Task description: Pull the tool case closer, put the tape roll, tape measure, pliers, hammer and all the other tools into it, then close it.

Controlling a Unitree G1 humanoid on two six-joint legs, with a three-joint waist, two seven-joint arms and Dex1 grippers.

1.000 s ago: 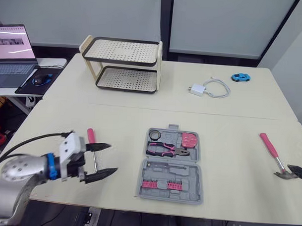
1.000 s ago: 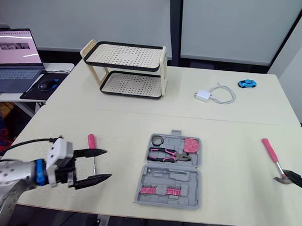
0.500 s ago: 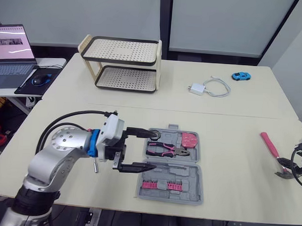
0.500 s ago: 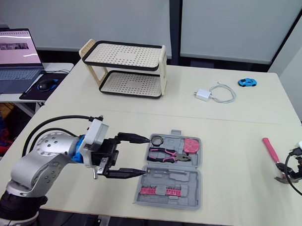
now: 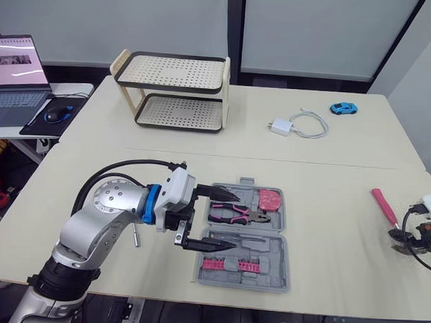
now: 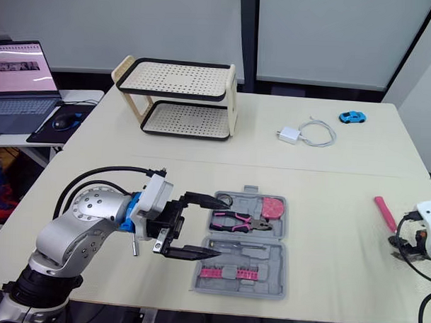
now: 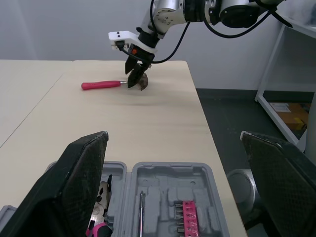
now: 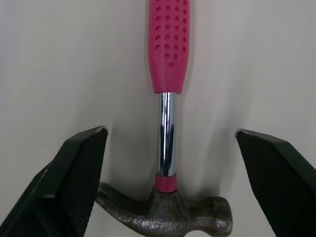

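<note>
The grey tool case [image 5: 245,237] lies open mid-table near the front edge. It holds the tape roll [image 5: 220,193], pink-handled pliers [image 5: 238,215], a pink tape measure [image 5: 270,200] and a row of bits [image 5: 229,264]. My left gripper [image 5: 230,221] is open, its fingers reaching over the case's left edge. A screwdriver's shaft [image 5: 136,237] pokes out from under that arm. The pink-handled hammer [image 8: 167,98] lies at the table's right edge. My right gripper [image 8: 170,132] is open, one finger on each side of the shaft just above the head.
A two-tier perforated rack [image 5: 177,93] stands at the back left. A white charger with cable [image 5: 298,125] and a blue toy car [image 5: 343,109] lie at the back right. A laptop [image 5: 16,76] sits on a side table to the left.
My left gripper has swung right from the screwdriver to the case's left edge, staying open. My right gripper has come in over the hammer head.
</note>
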